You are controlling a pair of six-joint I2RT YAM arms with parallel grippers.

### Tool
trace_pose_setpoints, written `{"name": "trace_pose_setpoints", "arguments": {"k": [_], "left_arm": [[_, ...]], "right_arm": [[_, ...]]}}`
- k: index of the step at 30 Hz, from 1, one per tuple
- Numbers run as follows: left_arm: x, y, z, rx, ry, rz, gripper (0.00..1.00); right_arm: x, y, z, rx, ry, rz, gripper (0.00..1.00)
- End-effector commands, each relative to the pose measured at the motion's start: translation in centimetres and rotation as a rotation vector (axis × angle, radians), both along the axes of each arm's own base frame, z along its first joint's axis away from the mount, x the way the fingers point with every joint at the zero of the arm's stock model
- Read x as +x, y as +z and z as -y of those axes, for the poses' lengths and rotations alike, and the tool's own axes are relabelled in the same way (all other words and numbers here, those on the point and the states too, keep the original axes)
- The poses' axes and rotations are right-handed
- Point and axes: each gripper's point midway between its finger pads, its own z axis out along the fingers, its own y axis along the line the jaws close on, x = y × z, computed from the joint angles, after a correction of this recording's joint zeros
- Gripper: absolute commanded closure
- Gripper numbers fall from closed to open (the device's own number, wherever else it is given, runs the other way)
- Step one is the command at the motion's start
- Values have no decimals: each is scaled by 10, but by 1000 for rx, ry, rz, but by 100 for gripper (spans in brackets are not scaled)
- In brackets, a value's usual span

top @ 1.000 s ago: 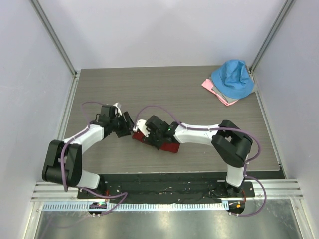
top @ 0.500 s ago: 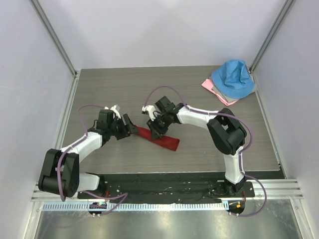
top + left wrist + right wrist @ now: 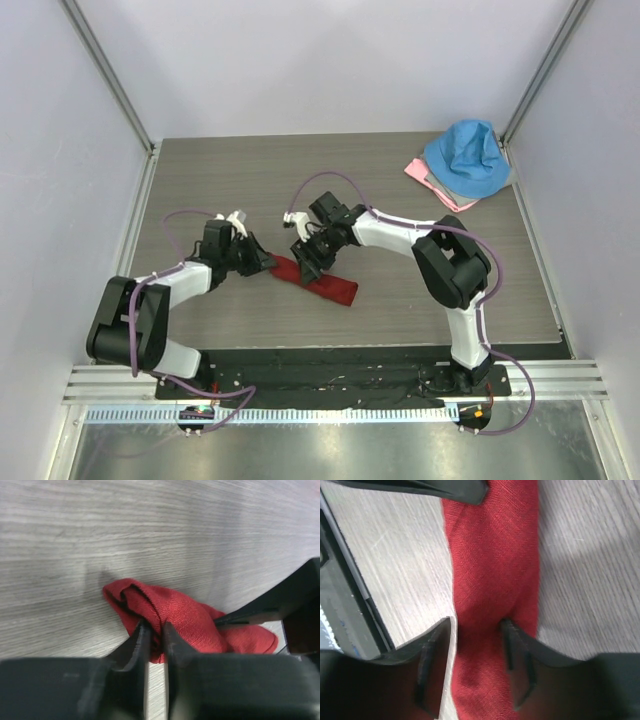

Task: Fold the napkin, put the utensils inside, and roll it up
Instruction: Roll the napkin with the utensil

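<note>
We find the dark red soft cloth napkin rolled into a slim tube on the grey wood-grain table. It lies left of centre, closer to the near edge than to the far edge, and runs at a slant from near right to far left. The left gripper is at the roll's left end, its fingers nearly pressed together and pinching a fold of cloth. The right gripper straddles the roll just beside it, its fingers partly spread and clasping the cloth on both sides. In the far right corner, a crumpled bright blue cloth rests on a folded pale pink cloth.
</note>
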Motion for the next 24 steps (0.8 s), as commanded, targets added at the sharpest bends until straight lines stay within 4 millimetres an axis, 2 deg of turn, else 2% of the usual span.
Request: {"name": "trace_pose_setpoints", "arguments": {"k": [1, 3, 4, 6, 7, 8, 9, 10, 12, 14, 18, 24], "left_arm": [[15, 13, 6, -5, -6, 26, 100], [10, 8, 3, 14, 8, -41, 100], [15, 13, 3, 15, 15, -45, 100], [8, 6, 1, 29, 26, -122, 100], [11, 9, 2, 28, 28, -130, 100], [9, 8, 2, 28, 25, -144, 100], [7, 7, 2, 30, 23, -167, 100], [9, 9, 4, 24, 16, -172, 100], [8, 10, 6, 20, 5, -183, 100], [9, 11, 8, 12, -4, -192, 100], [10, 12, 9, 7, -9, -194, 100], [11, 15, 10, 4, -16, -190, 100]], "right_arm": [[7, 44, -8, 56, -18, 53, 43], [4, 55, -11, 69, -10, 75, 36], [5, 64, -10, 68, -17, 114, 35], [-1, 68, -17, 49, 2, 195, 29], [6, 59, -8, -25, -15, 296, 27], [11, 66, -10, -26, -21, 377, 26], [3, 64, -15, -51, -1, 443, 25], [9, 52, -5, -120, -10, 510, 24], [9, 48, -9, -129, -5, 568, 23], [12, 36, -4, -162, -13, 580, 23], [11, 12, -4, -203, 14, 545, 23], [13, -7, 5, -253, 4, 488, 26]]}}
